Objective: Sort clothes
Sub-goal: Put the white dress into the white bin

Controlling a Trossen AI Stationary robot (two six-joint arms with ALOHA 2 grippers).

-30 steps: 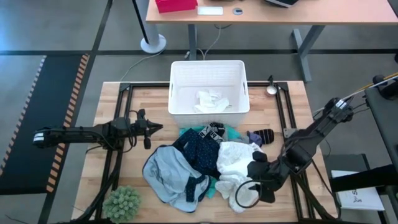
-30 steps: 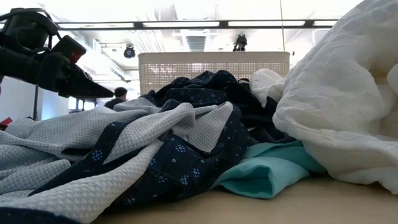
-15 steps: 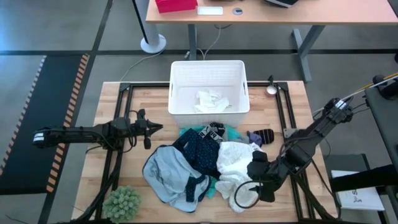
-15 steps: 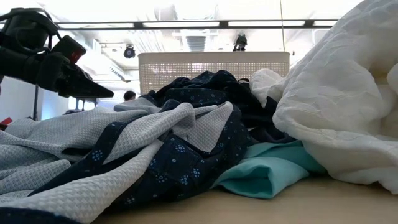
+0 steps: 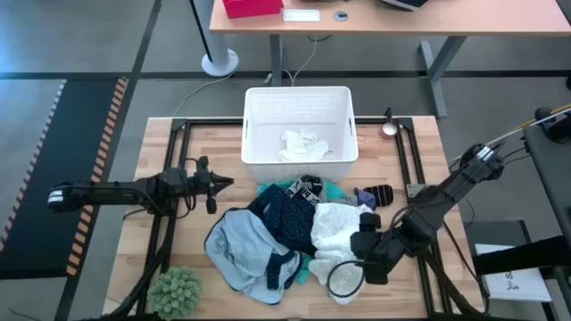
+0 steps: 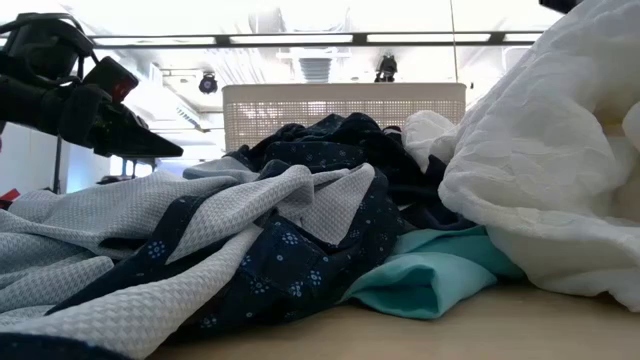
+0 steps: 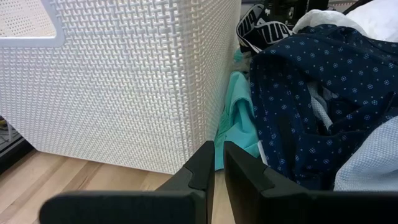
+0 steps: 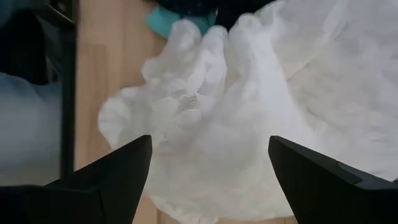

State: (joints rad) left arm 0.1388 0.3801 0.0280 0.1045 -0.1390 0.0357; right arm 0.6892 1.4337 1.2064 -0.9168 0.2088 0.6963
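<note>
white garment (image 5: 332, 234) heaped at the right of the clothes pile (image 5: 285, 236) on the wooden table (image 5: 156, 156), between the basket and the near edge. right gripper (image 5: 364, 257) poised directly over that garment's near-right part, fingers spread wide apart, nothing between them; wrist view confirms white fabric (image 8: 211, 124) filling the gap below both fingers, not yet clamped. contact with the cloth: cannot tell.

left gripper (image 5: 220, 184) parked just left of the pile, above the table near the basket's left front corner; fingers (image 7: 200, 167) drawn nearly together with only a narrow slit, holding nothing. judged idle.

rest of pile as follows: light blue garment (image 5: 239, 245) at left, navy patterned garment (image 5: 287, 217) at centre, turquoise piece (image 6: 435, 275) under the white one, black item with white lettered waistband (image 5: 305, 188) near the basket, dark striped sock (image 5: 375, 193) at right, apart from the white heap. white slotted basket (image 5: 252, 152) behind the pile, already holding one white item (image 5: 302, 144). green fuzzy ball (image 5: 175, 291) at near-left corner, not part of the job.

step in hand, by judgement: approach for pick of white garment, probably for the basket of whites. sorting at an early stage; most of pile untouched.

next move calls for: lowering into a raised fold, closing on a single layer of white only, lifting clear without dragging the turquoise or navy pieces along.
</note>
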